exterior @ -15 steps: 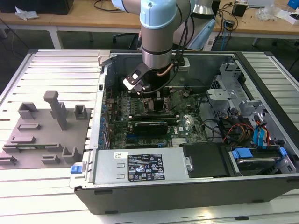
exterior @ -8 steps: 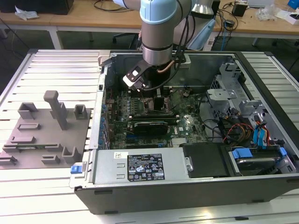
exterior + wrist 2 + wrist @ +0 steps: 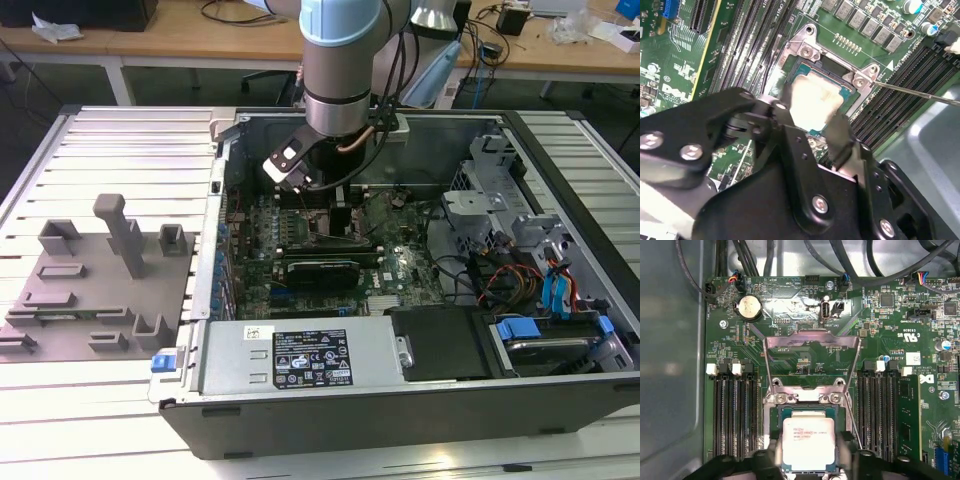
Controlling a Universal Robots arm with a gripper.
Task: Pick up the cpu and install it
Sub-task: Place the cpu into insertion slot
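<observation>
1. The cpu (image 3: 807, 440) is found directly between the fingertips of the gripper (image 3: 808, 452). It lies off to neither side and is centred under the pincer, squarely over the socket (image 3: 774, 399) of the green motherboard (image 3: 890, 340).
2. The pincer is part open around two opposite edges of the chip, and the other two edges are left free. It cannot be told whether the chip is already bedded in the socket or only resting on it.
3. No long axis is offered, since the chip is square. Its edges are lined up with the socket frame.
4. The chip's top is a flat, pale, matte metal lid bordered by a thin green rim. The fingers (image 3: 840, 135) are dark and narrow. The load plate (image 3: 812, 347), thin bare steel, is swung open beyond the socket. Black ribbed memory slots (image 3: 735, 410) are set on both sides.
5. In the exterior view the arm is lowered into the open computer case (image 3: 300, 410). A grey plastic tray (image 3: 60, 300) of blocks and posts is seen well apart, on the exterior view's left.
</observation>
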